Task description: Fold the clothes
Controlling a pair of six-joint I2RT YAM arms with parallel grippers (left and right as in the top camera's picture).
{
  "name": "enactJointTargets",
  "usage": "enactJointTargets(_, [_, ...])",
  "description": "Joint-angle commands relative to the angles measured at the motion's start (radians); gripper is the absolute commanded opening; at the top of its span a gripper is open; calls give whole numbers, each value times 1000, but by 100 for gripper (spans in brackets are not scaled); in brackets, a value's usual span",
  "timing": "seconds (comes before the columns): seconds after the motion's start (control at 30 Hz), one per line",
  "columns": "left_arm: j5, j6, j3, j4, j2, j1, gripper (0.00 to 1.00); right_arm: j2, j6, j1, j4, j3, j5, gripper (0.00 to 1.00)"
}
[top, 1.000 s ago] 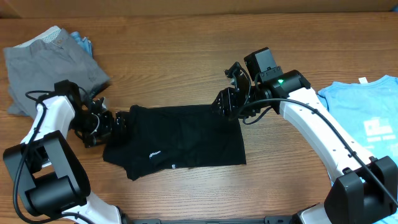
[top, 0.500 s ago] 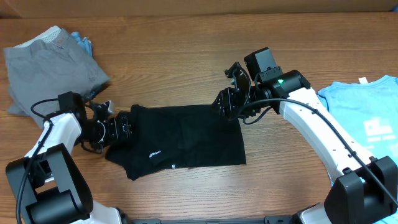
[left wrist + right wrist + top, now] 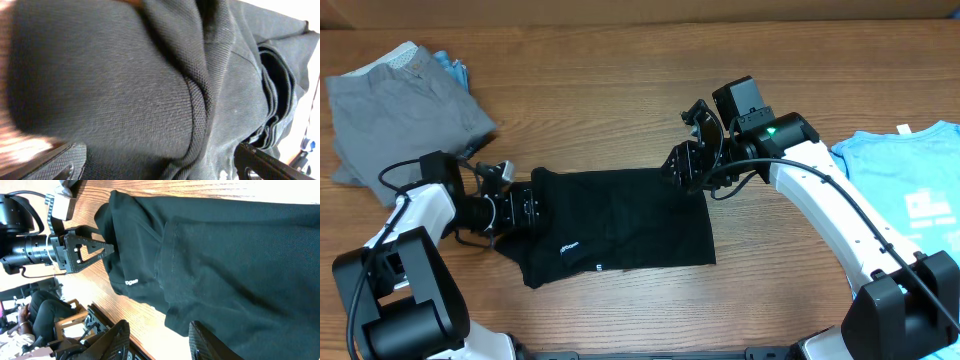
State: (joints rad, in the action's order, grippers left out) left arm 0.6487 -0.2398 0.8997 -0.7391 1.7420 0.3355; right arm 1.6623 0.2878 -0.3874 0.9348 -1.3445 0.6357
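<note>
The clothes here are chiefly a black T-shirt (image 3: 620,225), lying folded flat in the middle of the table with a tiny white label (image 3: 599,267) near its front edge. My left gripper (image 3: 527,206) is open at the shirt's left edge. In the left wrist view its jaws (image 3: 163,145) stand wide, with bunched black fabric (image 3: 110,85) and a ribbed hem between them. My right gripper (image 3: 683,166) hovers over the shirt's back right corner. It is open (image 3: 158,321), with bare wood showing between its fingers, and the shirt (image 3: 225,260) lies just beside one of them.
A grey garment (image 3: 400,105) lies crumpled at the back left with a scrap of light-blue cloth (image 3: 452,68) behind it. A light-blue tee with white print (image 3: 915,195) lies at the right edge. Bare wood table (image 3: 620,90) lies behind the shirt.
My left gripper has slid right, from just off the shirt's left edge onto the bunched fabric there. The right arm and the shirt's body have not moved.
</note>
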Motion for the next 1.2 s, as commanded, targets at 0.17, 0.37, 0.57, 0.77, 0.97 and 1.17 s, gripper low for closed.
enactJointTargets(0.17, [-23,-53,-52,16,63,-84,94,-21,-8,2,-1,-11,-6,42])
enactJointTargets(0.37, [-56,-50,-52,18,63,-126,50,-21,-8,2,3,-11,-6,41])
enactJointTargets(0.57, [-56,-6,-51,-18,63,-124,4,-21,-8,2,3,-11,-7,41])
enactJointTargets(0.77, [-85,45,36,-175,62,-67,4,-21,-9,2,3,-11,-19,41])
enactJointTargets(0.97, [-113,64,304,-470,61,24,4,-21,-8,2,3,-11,-34,41])
enactJointTargets(1.17, [-63,86,528,-632,44,-32,4,-21,-8,3,2,-11,-61,41])
